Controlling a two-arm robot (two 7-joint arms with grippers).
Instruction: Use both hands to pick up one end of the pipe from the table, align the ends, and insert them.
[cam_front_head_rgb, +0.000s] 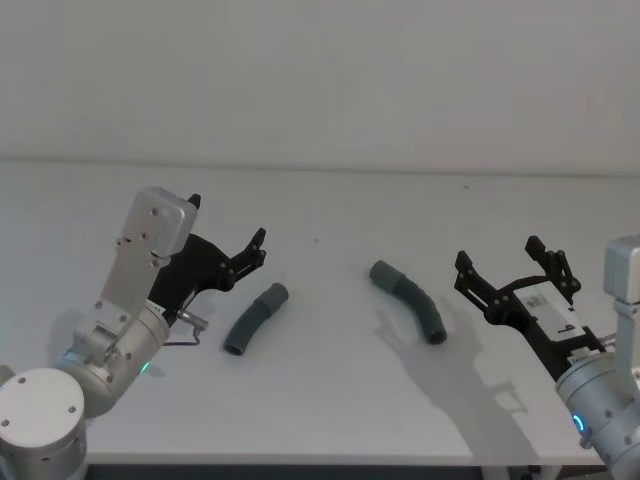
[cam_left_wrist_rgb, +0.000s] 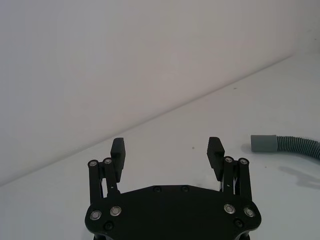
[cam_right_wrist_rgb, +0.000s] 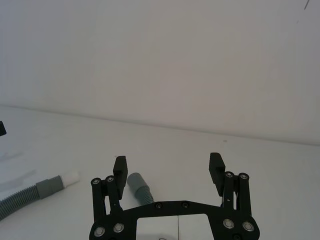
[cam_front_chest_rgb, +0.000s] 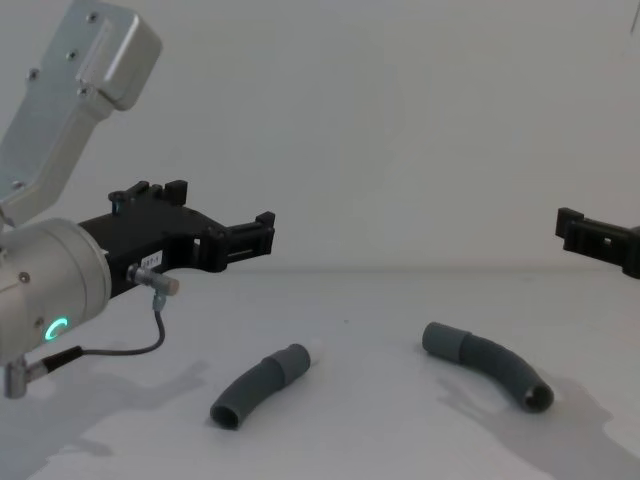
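Two dark grey ribbed pieces of the pipe lie apart on the off-white table (cam_front_head_rgb: 330, 410). The left piece (cam_front_head_rgb: 255, 318) (cam_front_chest_rgb: 260, 385) lies just right of my left gripper (cam_front_head_rgb: 228, 222) (cam_left_wrist_rgb: 166, 147) (cam_front_chest_rgb: 225, 215), which hovers open and holds nothing. In the right wrist view this piece (cam_right_wrist_rgb: 30, 194) shows a white-tipped end (cam_right_wrist_rgb: 70, 177). The right piece (cam_front_head_rgb: 408, 298) (cam_front_chest_rgb: 485, 365) lies left of my right gripper (cam_front_head_rgb: 498, 252) (cam_right_wrist_rgb: 168, 162) (cam_front_chest_rgb: 575, 228), also open and holding nothing. Its plain grey end (cam_left_wrist_rgb: 263, 144) (cam_right_wrist_rgb: 139, 186) points towards the table's middle.
A plain pale wall (cam_front_head_rgb: 320, 80) rises behind the table's far edge. Bare tabletop separates the two pieces. A thin grey cable (cam_front_chest_rgb: 120, 350) loops under my left wrist.
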